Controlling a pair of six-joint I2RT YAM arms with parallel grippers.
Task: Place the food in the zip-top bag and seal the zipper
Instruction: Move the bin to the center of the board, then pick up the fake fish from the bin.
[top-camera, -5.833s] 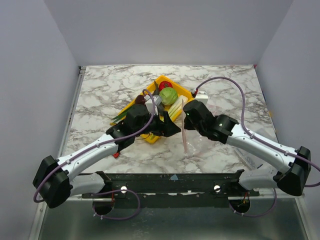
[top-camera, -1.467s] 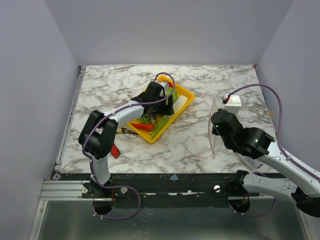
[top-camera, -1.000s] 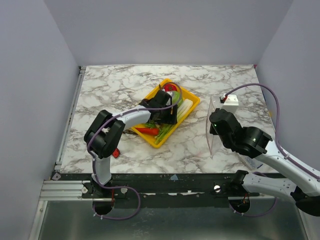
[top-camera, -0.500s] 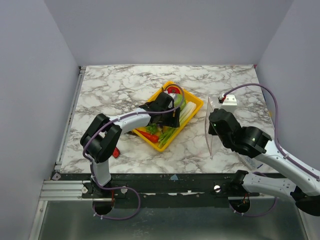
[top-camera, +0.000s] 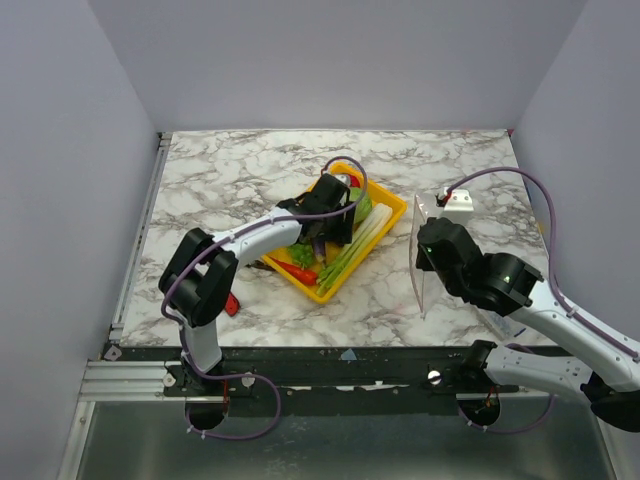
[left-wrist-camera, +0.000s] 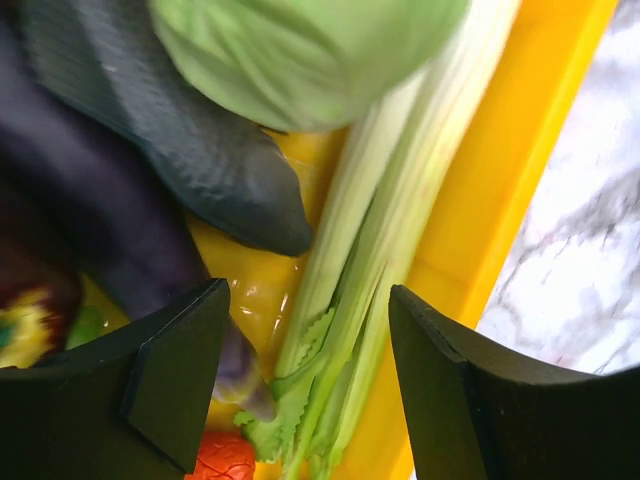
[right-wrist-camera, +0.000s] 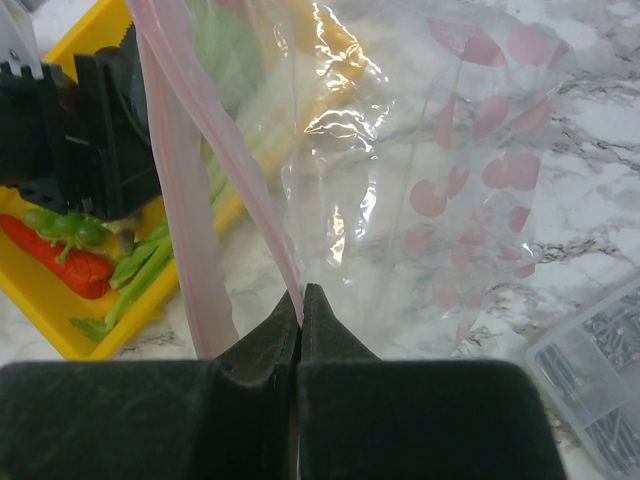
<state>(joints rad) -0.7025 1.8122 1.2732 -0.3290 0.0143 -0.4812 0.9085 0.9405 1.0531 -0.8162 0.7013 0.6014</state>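
The food lies in a yellow tray (top-camera: 385, 222): a green cabbage (left-wrist-camera: 300, 50), a dark eggplant (left-wrist-camera: 190, 170), pale-green leek stalks (left-wrist-camera: 350, 300), a red chili (right-wrist-camera: 62, 264) and green grapes (right-wrist-camera: 58, 226). My left gripper (left-wrist-camera: 305, 390) is low inside the tray, open, its fingers either side of the leek without touching it. My right gripper (right-wrist-camera: 301, 296) is shut on the mouth edge of the zip-top bag (right-wrist-camera: 420, 200), right by the pinkish zipper (right-wrist-camera: 180, 230). It holds the bag upright just right of the tray (top-camera: 419, 262).
A white camera mount sits on the right gripper. A small clear packet (right-wrist-camera: 595, 375) lies at the right of the bag. A red-handled tool (top-camera: 231, 303) lies on the marble left of the tray, near the left arm.
Over the last second the tray has slid and turned a little to the right, towards the bag, with my left gripper inside it. The right gripper has kept the bag nearly still.
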